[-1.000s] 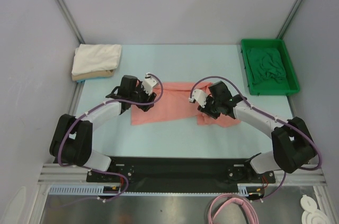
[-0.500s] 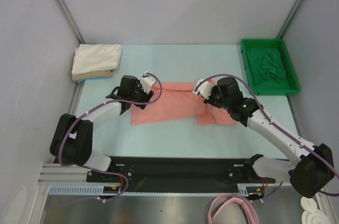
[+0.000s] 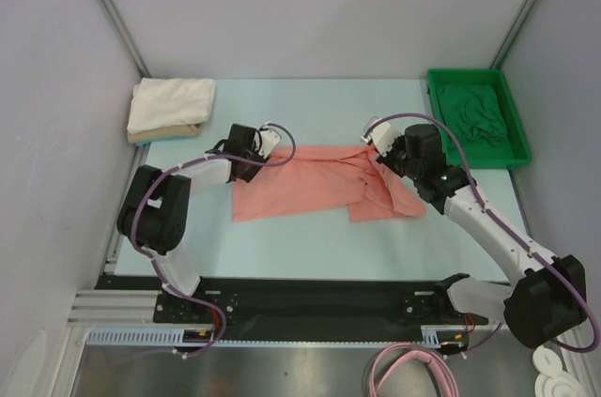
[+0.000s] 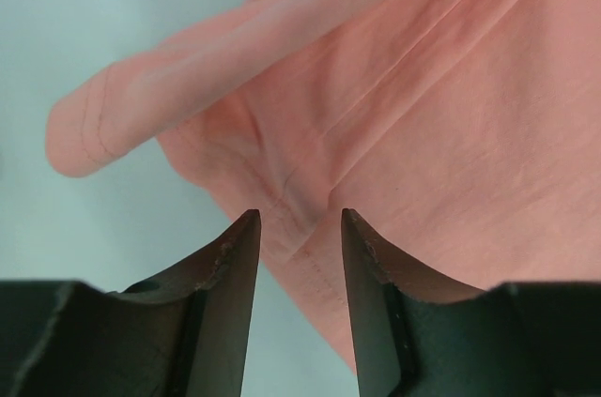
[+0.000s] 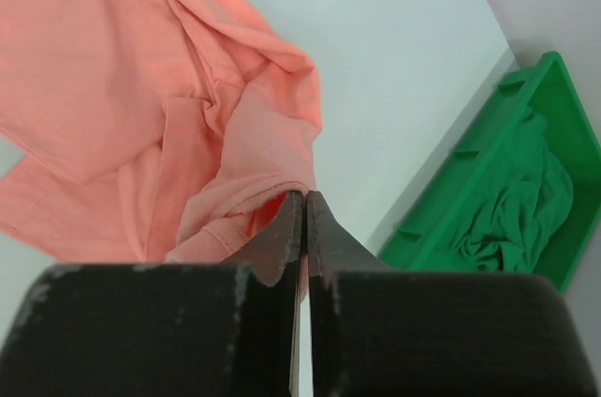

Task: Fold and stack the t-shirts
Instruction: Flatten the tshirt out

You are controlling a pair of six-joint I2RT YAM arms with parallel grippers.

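Observation:
A salmon-pink t-shirt (image 3: 300, 189) lies spread and creased across the middle of the table. My right gripper (image 3: 377, 155) is at its right part, shut on a bunched fold of the pink cloth (image 5: 254, 186), which is raised off the table. My left gripper (image 3: 272, 153) is at the shirt's far left corner. Its fingers (image 4: 235, 256) stand apart, straddling the stitched hem (image 4: 300, 228), and a rolled sleeve (image 4: 188, 87) lies just beyond. A white t-shirt (image 3: 171, 102) lies folded on a tan one (image 3: 160, 134) at the back left. A dark green t-shirt (image 3: 474, 114) lies crumpled at the back right.
The dark green shirt sits in a bright green plastic tray (image 3: 515, 160) at the back right, also in the right wrist view (image 5: 451, 200). Grey walls close in the light blue table (image 3: 319, 106) on three sides.
The right gripper shut on the shirt's right part and moved back and right, drawing cloth up with it. The left gripper shifted toward the far left corner and its jaws narrowed.

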